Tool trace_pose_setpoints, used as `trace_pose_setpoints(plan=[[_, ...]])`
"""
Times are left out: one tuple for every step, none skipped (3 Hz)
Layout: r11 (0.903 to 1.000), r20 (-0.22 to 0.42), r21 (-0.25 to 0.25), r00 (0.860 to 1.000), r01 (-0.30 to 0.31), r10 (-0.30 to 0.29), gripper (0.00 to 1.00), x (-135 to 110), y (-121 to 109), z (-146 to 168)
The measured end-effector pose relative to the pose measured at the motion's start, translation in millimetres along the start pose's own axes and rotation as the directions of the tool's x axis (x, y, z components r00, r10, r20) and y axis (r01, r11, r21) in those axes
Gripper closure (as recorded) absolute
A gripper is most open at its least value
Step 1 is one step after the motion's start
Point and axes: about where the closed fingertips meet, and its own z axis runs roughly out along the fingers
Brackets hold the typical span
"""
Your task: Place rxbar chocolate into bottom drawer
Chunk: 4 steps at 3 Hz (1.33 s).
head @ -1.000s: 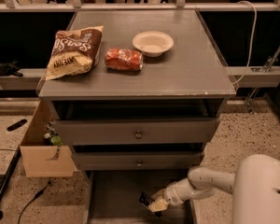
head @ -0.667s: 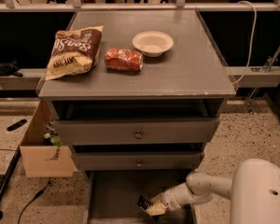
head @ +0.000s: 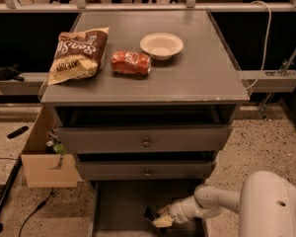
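The bottom drawer [head: 123, 201] of the grey cabinet is pulled open at the bottom of the camera view, showing a flat grey floor. My gripper [head: 158, 218] reaches into it from the right, low over the floor near the front right. A small dark bar, the rxbar chocolate [head: 149, 214], sits at the fingertips, close to the drawer floor. My white arm [head: 212, 204] stretches in from the lower right.
On the cabinet top [head: 197, 78] lie a brown-and-cream chip bag [head: 79, 56], an orange-red can [head: 131, 63] and a white bowl [head: 161, 45]. Two upper drawers with knobs [head: 146, 142] stand slightly open. A cardboard box [head: 44, 157] stands left of the cabinet.
My gripper has moved a little lower and to the left inside the bottom drawer, carrying the dark bar with it.
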Motion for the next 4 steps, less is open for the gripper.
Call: trace_pose_setpoints(plan=[[0.9999,0.007,0.013,1.000,-0.006,0.006,1.00,5.2,-9.0,5.0],[0.9996,0.011,0.022,1.000,-0.016,0.015,1.00,12.8,-14.9,10.1],[0.9988,-0.006,0.038,0.999,-0.031,0.032,1.00,21.2,-28.6,15.9],[0.9987,-0.017,0.033,0.999,-0.038,0.039,1.00,23.7,-34.2,21.5]])
